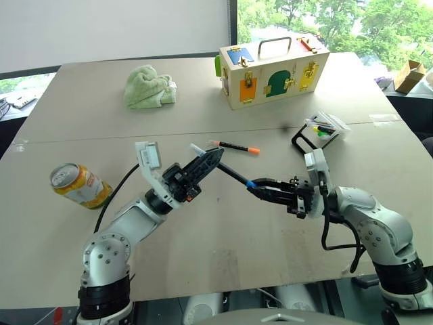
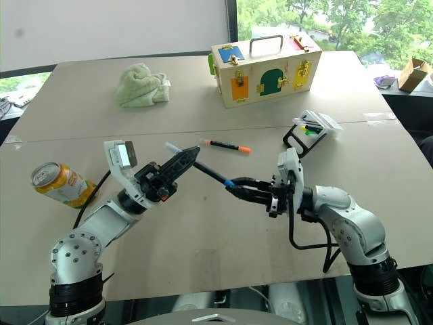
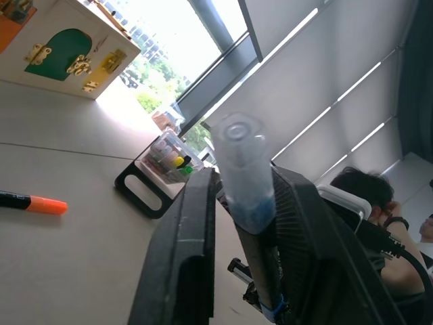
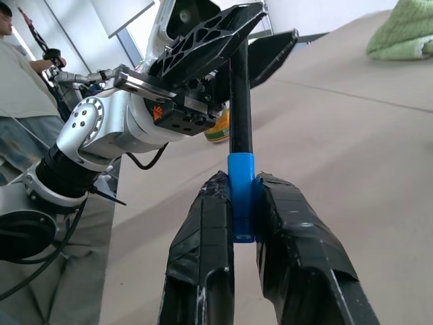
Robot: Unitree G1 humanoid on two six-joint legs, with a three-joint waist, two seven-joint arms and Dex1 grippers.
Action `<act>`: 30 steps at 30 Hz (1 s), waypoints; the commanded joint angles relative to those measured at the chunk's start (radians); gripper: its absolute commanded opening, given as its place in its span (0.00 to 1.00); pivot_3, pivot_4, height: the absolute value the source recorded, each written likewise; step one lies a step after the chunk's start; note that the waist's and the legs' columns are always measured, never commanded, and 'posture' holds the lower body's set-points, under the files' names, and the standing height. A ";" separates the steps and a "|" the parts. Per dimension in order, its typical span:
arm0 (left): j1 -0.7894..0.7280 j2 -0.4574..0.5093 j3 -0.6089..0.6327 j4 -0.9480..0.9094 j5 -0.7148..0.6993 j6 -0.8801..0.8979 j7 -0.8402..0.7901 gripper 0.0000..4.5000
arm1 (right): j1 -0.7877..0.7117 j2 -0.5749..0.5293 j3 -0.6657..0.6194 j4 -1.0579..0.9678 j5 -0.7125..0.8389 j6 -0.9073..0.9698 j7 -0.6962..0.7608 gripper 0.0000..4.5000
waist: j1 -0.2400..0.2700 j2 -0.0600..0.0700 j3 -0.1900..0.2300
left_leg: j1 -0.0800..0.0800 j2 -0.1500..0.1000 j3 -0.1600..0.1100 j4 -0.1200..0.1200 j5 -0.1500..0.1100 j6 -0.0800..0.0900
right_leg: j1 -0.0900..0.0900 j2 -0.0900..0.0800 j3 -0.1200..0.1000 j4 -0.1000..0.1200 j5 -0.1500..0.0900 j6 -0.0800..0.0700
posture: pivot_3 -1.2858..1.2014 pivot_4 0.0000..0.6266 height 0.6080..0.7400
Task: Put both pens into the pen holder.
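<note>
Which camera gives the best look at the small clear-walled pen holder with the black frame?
The left eye view: the clear-walled pen holder lies on the table, whole and unobstructed. The right eye view shows it similarly, the left wrist view at a distance.

No words, brands or numbers are showing clearly enough to read; the can (image 1: 80, 185) is carrying orange and white printing, but it is too small to make out; an orange mark on the left gripper (image 4: 157, 112) is looking like a logo, not legible; the wooden box (image 1: 272, 72) is bearing only coloured doors and brass fittings.
</note>
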State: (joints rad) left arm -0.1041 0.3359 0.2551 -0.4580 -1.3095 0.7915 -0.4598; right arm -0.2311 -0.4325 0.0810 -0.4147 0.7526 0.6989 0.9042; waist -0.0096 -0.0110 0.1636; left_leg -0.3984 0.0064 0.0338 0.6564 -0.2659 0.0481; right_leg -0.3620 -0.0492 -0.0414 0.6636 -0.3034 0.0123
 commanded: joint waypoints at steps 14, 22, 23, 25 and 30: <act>-0.317 0.279 -0.279 0.077 0.451 -0.123 -0.374 0.00 | -0.308 -0.070 0.148 0.060 -0.032 0.228 -0.059 0.93 | 0.000 0.000 0.001 | -0.001 0.000 0.000 0.003 0.000 0.000 | 0.000 0.002 0.001 0.001 0.000 0.000 | 0.52 0.24 1.00; -0.304 0.278 -0.322 0.068 0.515 -0.136 -0.442 0.00 | -0.376 -0.023 0.140 0.102 -0.008 0.283 -0.052 0.73 | 0.001 0.000 0.001 | -0.003 0.000 0.000 0.003 0.000 0.000 | -0.003 0.001 0.001 0.000 0.000 0.000 | 0.52 0.24 1.00; -0.300 0.278 -0.318 0.070 0.519 -0.138 -0.443 0.00 | -0.370 -0.032 0.141 0.095 -0.005 0.290 -0.044 0.66 | 0.002 0.000 0.001 | -0.004 0.000 0.000 0.003 0.000 0.000 | -0.003 0.001 0.001 0.000 0.000 0.000 | 0.52 0.24 1.00; -0.293 0.278 -0.318 0.073 0.539 -0.146 -0.442 0.00 | -0.361 -0.045 0.145 0.083 0.001 0.300 -0.033 0.42 | 0.002 0.000 0.001 | -0.004 0.000 0.000 0.003 0.000 0.000 | -0.003 0.001 0.001 0.000 0.000 0.000 | 0.52 0.24 1.00; -0.293 0.252 -0.312 0.075 0.543 -0.140 -0.427 0.00 | -0.355 -0.053 0.148 0.066 0.016 0.314 -0.025 0.01 | -0.001 0.000 0.001 | -0.003 0.000 -0.001 0.003 0.000 0.000 | -0.003 0.001 0.001 0.001 0.000 0.000 | 0.52 0.24 1.00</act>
State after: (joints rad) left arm -0.3883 0.5945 -0.0836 -0.3620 -0.7734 0.6704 -0.8981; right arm -0.5865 -0.4941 0.2449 -0.3141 0.7318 1.0037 0.8550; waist -0.0104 -0.0106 0.1647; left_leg -0.4017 0.0065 0.0332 0.6592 -0.2657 0.0479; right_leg -0.3648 -0.0483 -0.0408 0.6648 -0.3033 0.0125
